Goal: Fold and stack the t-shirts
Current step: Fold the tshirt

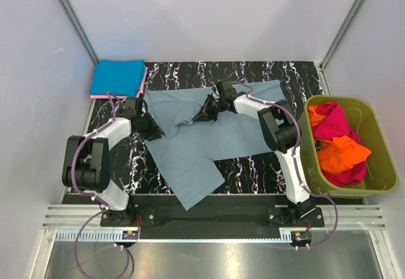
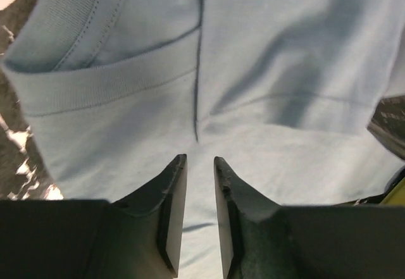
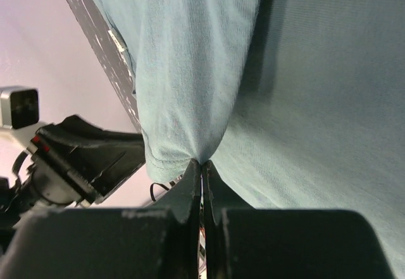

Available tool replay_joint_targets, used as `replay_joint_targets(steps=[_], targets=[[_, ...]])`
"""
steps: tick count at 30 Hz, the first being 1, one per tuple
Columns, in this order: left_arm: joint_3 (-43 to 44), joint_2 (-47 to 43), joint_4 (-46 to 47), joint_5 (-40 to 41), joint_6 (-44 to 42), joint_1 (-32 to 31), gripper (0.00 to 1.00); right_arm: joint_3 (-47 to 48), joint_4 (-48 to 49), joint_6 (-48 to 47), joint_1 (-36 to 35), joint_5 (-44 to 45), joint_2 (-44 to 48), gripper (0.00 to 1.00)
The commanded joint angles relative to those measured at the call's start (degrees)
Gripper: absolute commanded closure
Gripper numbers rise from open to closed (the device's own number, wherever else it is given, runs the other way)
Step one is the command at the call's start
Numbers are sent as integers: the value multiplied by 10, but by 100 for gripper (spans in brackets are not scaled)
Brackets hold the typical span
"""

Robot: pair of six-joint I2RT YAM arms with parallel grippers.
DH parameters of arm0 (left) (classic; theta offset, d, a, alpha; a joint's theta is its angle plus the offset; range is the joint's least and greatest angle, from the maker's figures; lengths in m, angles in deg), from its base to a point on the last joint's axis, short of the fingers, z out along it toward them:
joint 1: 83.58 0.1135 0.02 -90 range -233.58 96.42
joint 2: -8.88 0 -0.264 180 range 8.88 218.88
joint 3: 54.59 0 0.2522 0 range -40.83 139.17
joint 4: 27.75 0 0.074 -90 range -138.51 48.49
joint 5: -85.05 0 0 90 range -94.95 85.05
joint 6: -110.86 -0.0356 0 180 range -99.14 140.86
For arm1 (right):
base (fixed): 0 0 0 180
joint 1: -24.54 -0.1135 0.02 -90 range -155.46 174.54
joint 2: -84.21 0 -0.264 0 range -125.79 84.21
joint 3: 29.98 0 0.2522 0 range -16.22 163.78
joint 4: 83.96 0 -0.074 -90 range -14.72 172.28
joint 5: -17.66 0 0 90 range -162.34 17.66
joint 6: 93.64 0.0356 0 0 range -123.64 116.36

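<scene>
Top external view: a dusty grey-blue t-shirt (image 1: 209, 136) of soft matte knit lies spread across the middle of the black, white-veined tabletop (image 1: 253, 171), one sleeve pointing toward the lower centre of the frame and its cloth rumpled into low ridges near the collar. At the upper left a bright blue t-shirt (image 1: 119, 75) sits folded into a neat square on a pink t-shirt (image 1: 104, 95), of which only a thin edge shows. At the right edge an olive-green plastic tub (image 1: 342, 99) with rounded corners holds a crumpled magenta t-shirt (image 1: 332, 122) and an orange t-shirt (image 1: 342, 152). The right wrist view shows the right end effector (image 3: 201, 165) with its dark, wedge-shaped fingers pressed together on a hemmed fold of the grey-blue cloth, which rises from the tips in a narrow pleat. The left wrist view shows the left end effector (image 2: 199, 165) over the ribbed collar area, its fingers a slim gap apart with a crease running to the tips. I cannot tell whether cloth is pinched there.
</scene>
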Motion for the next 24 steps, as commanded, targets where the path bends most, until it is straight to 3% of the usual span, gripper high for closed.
replay_joint_targets(steps=[1, 17, 19, 20, 24], targets=[[-10, 21, 79, -38, 40, 1, 70, -3, 1, -13, 2, -16, 3, 100], [-1, 84, 124, -42, 58, 8, 74, -5, 2, -12, 11, -23, -1, 100], [5, 82, 122, -46, 54, 9, 81, -4, 2, -11, 10, -23, -2, 100], [7, 81, 116, -47, 51, 9, 90, -4, 3, -11, 10, -25, -2, 100], [4, 49, 102, -39, 45, 9, 94, -2, 2, -12, 10, -25, 0, 100]])
